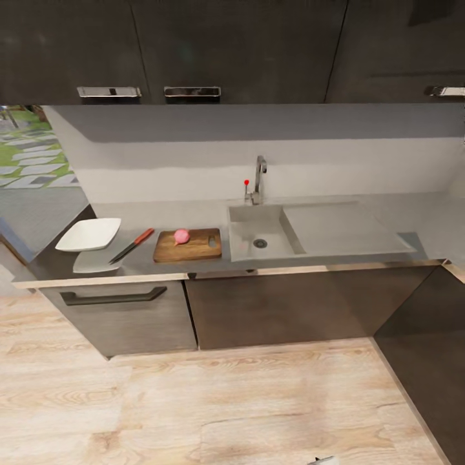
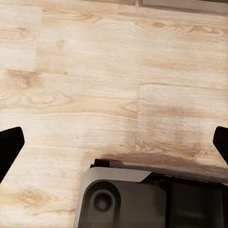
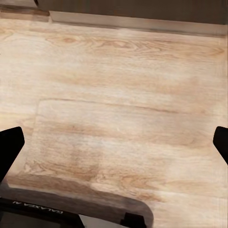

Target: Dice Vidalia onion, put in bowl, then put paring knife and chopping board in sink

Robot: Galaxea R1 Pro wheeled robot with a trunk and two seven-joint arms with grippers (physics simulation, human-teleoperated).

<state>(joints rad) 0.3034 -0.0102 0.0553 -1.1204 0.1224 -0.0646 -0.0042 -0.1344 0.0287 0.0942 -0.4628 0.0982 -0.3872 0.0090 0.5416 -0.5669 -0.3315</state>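
Observation:
In the head view the pinkish Vidalia onion (image 1: 181, 236) rests on the brown chopping board (image 1: 196, 249), which lies on the grey countertop (image 1: 161, 213) just left of the sink (image 1: 244, 226). The paring knife (image 1: 132, 245) with its red-orange handle lies on the countertop between the board and the white square bowl (image 1: 89, 234). The sink basin holds nothing but its drain. My left gripper (image 2: 114, 145) is open over the wooden floor, far from the counter. My right gripper (image 3: 114, 147) is likewise open above the floor, with nothing between its fingers.
A chrome tap (image 1: 259, 177) and a red-tipped knob (image 1: 247, 183) stand behind the sink, with the drainboard (image 1: 342, 229) to its right. Dark cabinets run under and above the counter. A pale flat shape (image 1: 95, 261) lies in front of the bowl. Wooden floor (image 1: 213, 400) separates me from the counter.

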